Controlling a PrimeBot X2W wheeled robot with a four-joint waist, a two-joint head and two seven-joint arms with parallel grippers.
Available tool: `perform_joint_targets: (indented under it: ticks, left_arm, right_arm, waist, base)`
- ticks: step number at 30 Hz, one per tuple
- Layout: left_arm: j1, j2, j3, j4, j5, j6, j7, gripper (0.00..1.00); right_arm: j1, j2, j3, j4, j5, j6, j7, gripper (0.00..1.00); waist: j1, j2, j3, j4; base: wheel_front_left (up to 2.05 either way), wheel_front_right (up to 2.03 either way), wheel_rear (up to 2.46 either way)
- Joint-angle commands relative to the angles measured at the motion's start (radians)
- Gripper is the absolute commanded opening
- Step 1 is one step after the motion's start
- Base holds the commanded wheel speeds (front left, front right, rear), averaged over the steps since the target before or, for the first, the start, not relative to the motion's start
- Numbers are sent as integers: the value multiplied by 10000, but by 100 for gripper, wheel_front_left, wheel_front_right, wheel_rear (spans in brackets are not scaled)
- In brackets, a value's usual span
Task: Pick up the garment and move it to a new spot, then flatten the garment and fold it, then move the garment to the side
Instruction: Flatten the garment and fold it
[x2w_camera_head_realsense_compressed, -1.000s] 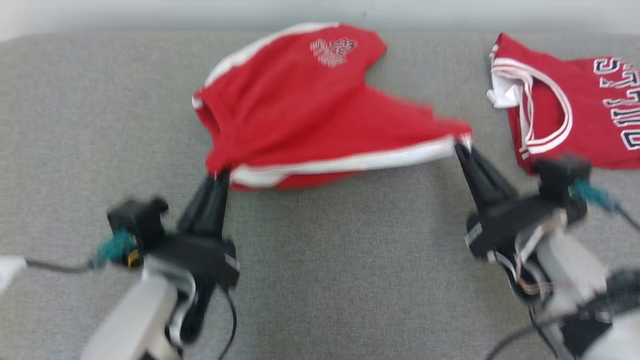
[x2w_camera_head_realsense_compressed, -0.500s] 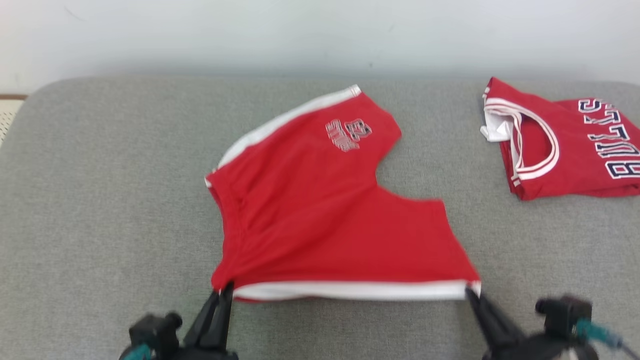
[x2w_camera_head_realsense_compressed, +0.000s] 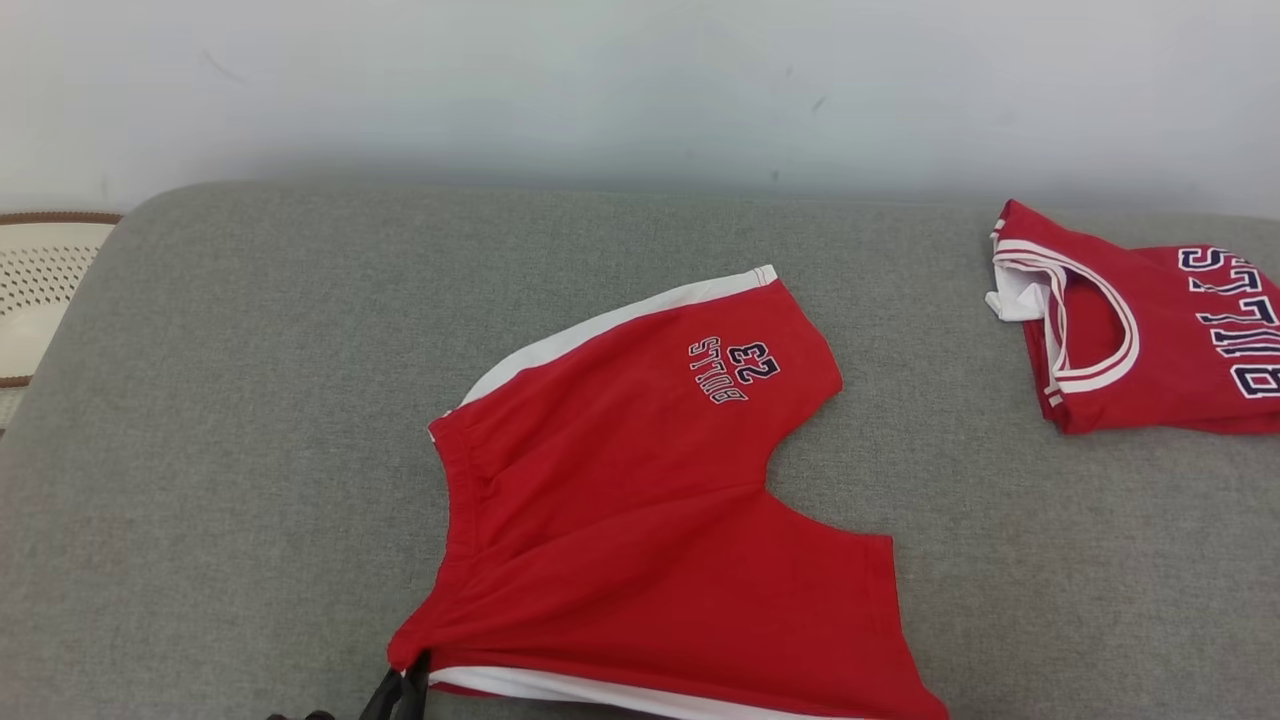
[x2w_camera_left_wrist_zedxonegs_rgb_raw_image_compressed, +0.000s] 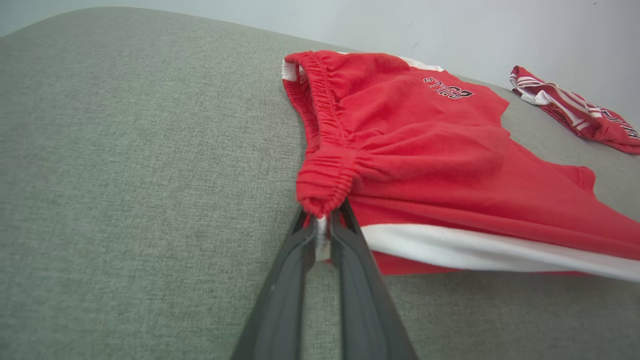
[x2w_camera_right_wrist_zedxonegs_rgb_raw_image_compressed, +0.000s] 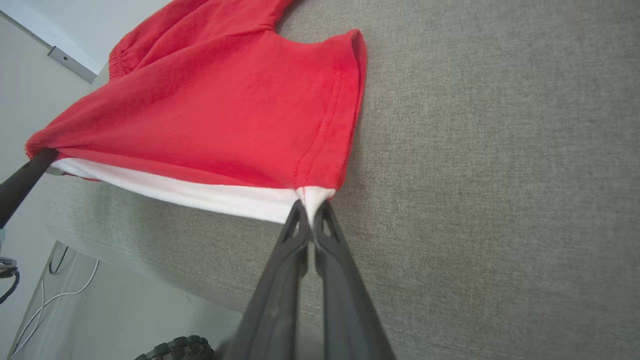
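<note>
In the head view, the left gripper (x2w_camera_head_realsense_compressed: 410, 672) is cut by the bottom edge just below its fingertips, and the near right corner of the garment (x2w_camera_head_realsense_compressed: 640, 520) is lost there too. The jersey (x2w_camera_head_realsense_compressed: 1140, 350) is cropped by the right edge, its lettering left incomplete. A pale perforated object (x2w_camera_head_realsense_compressed: 40, 290) is cut by the left edge and cannot be identified.

The left claw (x2w_camera_left_wrist_zedxonegs_rgb_raw_image_compressed: 322, 235) is clamped on the elastic waistband corner of the red shorts (x2w_camera_head_realsense_compressed: 620, 520). Its two long dark fingers are pressed nearly together and point up into the cloth. The right claw (x2w_camera_right_wrist_zedxonegs_rgb_raw_image_compressed: 311, 215) pinches the white-striped hem corner, fingers tight together. Both reach in from the shorts' near edge, well apart along it.
</note>
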Motion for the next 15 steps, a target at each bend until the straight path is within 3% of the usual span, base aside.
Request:
perform_joint_targets:
  ticks: [1, 6, 15]
  left_arm:
    - [201, 109, 152, 19, 23, 68, -52, 0]
    - [-3, -17, 274, -148, 70, -22, -52, 0]
    - [-1836, -92, 252, -273, 134, -390, 367, 0]
  right_arm:
    - [96, -54, -118, -113, -117, -13, 26, 0]
    - [-516, 66, -261, -425, -85, -13, -222, 0]
    - [-3529, -881, 181, 173, -265, -13, -509, 0]
  waist:
    - [1, 1, 29, 21]
    - [1, 1, 152, 13]
    - [1, 1, 750, 71]
  base:
    - [0, 0, 0]
    - [0, 0, 0]
    - [0, 0, 0]
